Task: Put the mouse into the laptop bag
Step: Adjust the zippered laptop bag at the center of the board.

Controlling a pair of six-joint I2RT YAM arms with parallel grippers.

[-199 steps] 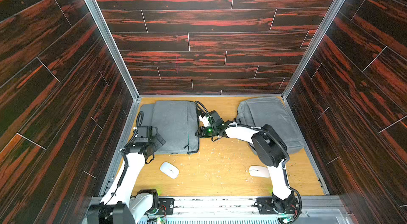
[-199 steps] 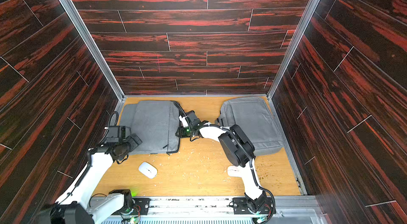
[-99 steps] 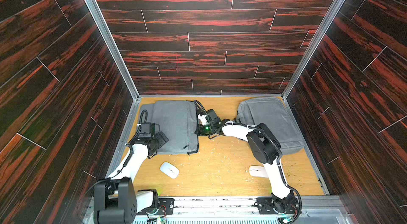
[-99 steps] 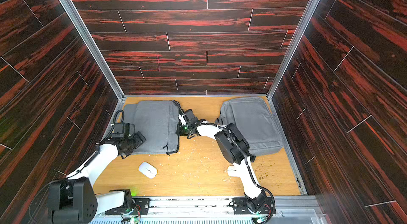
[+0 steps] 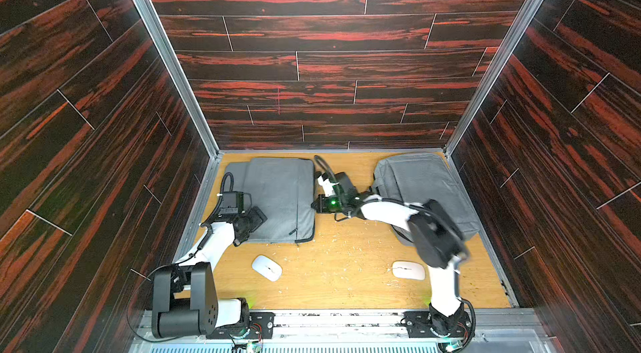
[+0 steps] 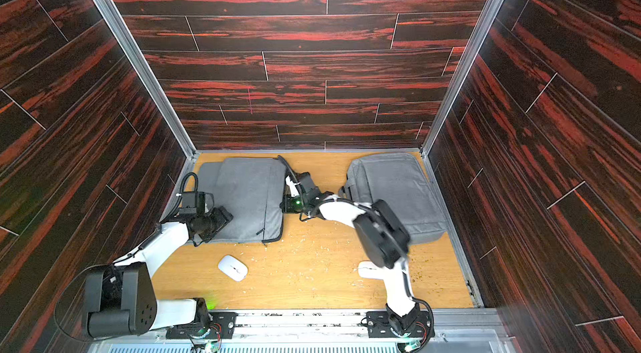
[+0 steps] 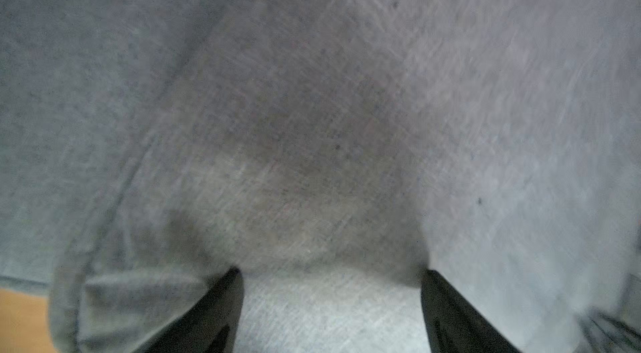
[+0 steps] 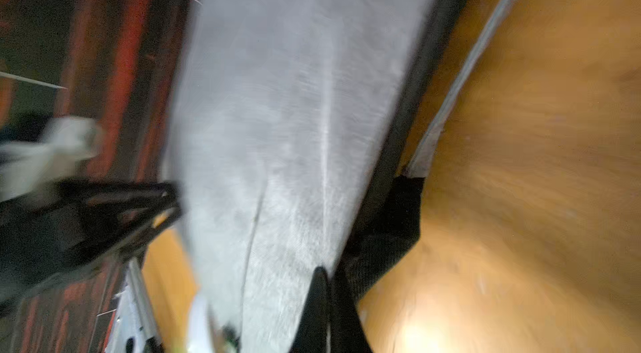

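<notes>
We see a yellow wooden floor boxed in by dark red plank walls. Nearest to us, along the bottom of both top views, sit the two arm bases.

A little higher in the frame lie two mice. The white mouse lies flat on bare floor at the lower middle-left. It is smooth and rounded, with a thin grey line down its back. The other mouse lies at the lower right, just beside the right arm, and looks a bit pinker. Nothing touches either mouse. So we think the main job is not done yet: no mouse is picked up, and no mouse is in a bag.

Higher up, at the middle left, the grey laptop bag lies flat. It is soft cloth with a dark zip near its right side. We cannot tell if it is open.

The left gripper hangs over the bag's lower left corner. Its fingers are spread wide, with only grey cloth under them.

The right gripper is at the bag's right edge. Its fingers are pressed tight together right by the dark edge band. That view is blurry, so we cannot tell if they pinch a zip pull or nothing.

We guess the bag is being opened first. Then a mouse must be picked up and put inside.

Farthest back, at the upper right, lies the other grey bag, partly hidden by the right arm.
</notes>
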